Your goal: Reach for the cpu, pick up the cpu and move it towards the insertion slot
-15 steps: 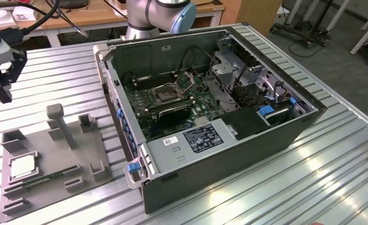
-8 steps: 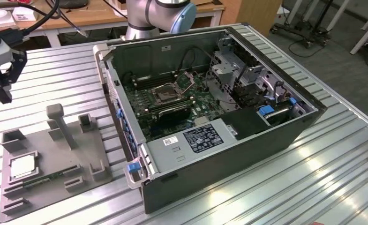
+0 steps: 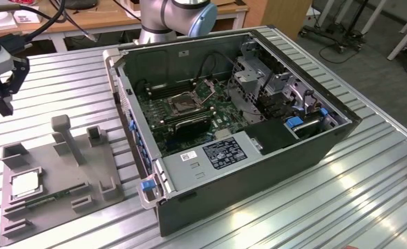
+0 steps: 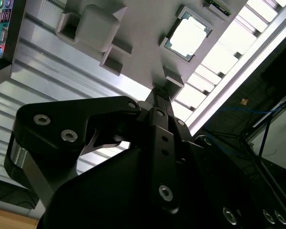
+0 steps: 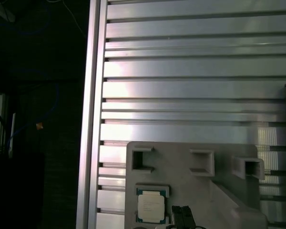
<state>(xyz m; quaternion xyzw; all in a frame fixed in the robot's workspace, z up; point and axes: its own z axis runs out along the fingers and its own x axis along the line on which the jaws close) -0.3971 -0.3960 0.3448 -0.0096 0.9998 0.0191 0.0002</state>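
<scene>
1. In the exterior view the gripper (image 3: 2, 104) is cut off by the picture's left edge, and the arm (image 3: 170, 18) by its top edge.
2. In the second wrist view the gripper's dark body hides the near part of the grey tray (image 4: 143, 28) and much of the worktop (image 4: 47, 95).
3. There the green circuit strip (image 4: 218, 5) is clipped by the picture's top edge.
4. Glare washes out the cpu (image 4: 187, 34) top; its markings cannot be told.
5. In the first wrist view the grey tray, beside the worktop's edge, runs off the picture's bottom.
6. The insertion slot (image 3: 184, 104), inside the computer case (image 3: 258, 171), is too small to show detail.

Shiny metal cpu (image 4: 187, 35), matt grey plastic tray (image 3: 58, 174), glossy ribbed metal table (image 3: 327, 207)
</scene>
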